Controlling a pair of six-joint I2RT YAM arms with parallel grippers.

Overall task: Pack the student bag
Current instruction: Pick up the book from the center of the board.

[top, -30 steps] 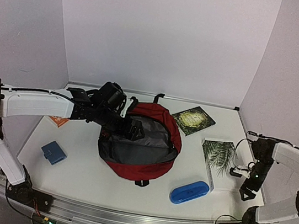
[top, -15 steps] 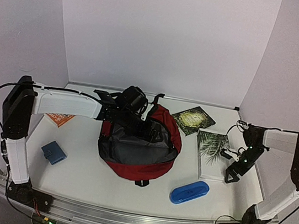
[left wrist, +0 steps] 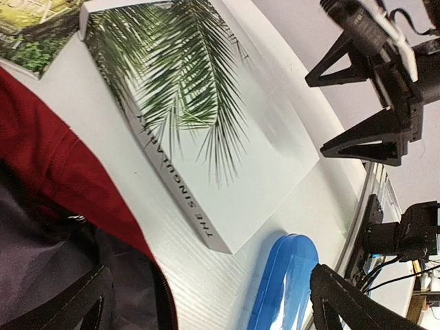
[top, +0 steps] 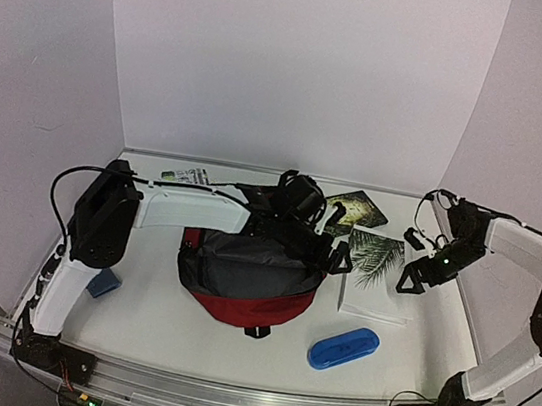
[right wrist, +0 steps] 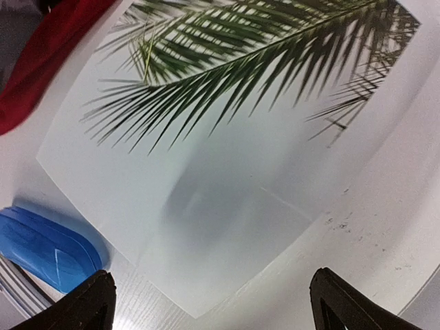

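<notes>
Both pairs gape wide, empty; left fingers (left wrist: 333,289) hover at the student bag (top: 251,276) edge beside the palm-leaf book (top: 373,278); right fingers (right wrist: 93,302) hover over that book on the bench (top: 156,303).

The white surface (top: 153,323) carries a dark red fabric backpack (top: 256,307) at its middle. Just right of it lies a white palm-leaf book (top: 376,283), with a blue oblong plastic case (top: 343,347) nearer the front. A dark green-and-yellow book (top: 359,208) lies behind, and at the left is what may be a small blue pouch (top: 105,284), half hidden.

Bright even light; soft shadows; wrist views slightly blurred.
</notes>
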